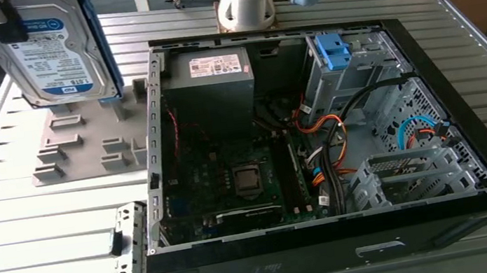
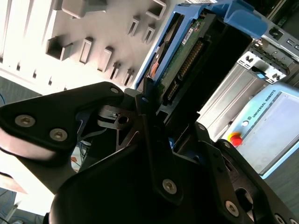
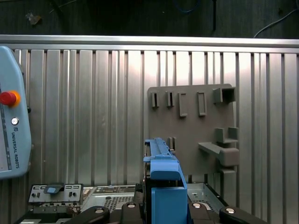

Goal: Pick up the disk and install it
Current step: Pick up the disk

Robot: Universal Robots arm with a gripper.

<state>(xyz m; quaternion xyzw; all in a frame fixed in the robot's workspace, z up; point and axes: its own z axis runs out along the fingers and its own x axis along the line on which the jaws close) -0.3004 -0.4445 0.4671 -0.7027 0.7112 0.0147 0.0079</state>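
The disk [image 1: 51,52], a silver hard drive with a white-and-blue label in a blue bracket, hangs upright in the air above the grey fixture plate [image 1: 84,147], at the exterior view's upper left. My gripper [image 1: 1,16] is shut on its top edge. In the second wrist view the black fingers [image 2: 149,126] clamp the disk [image 2: 187,60], whose green circuit board and blue frame face the camera. In the first wrist view the disk's blue bracket [image 3: 161,184] sticks out from between the fingers [image 3: 96,212], with the fixture plate [image 3: 194,126] beyond it.
An open computer case [image 1: 470,142] lies on the slatted metal table [image 1: 39,234], to the exterior view's right of the disk. Inside are a grey power-supply box [image 1: 207,77], a drive bay with a blue latch [image 1: 331,51] and cables. A teach pendant [image 3: 11,135] lies on the table.
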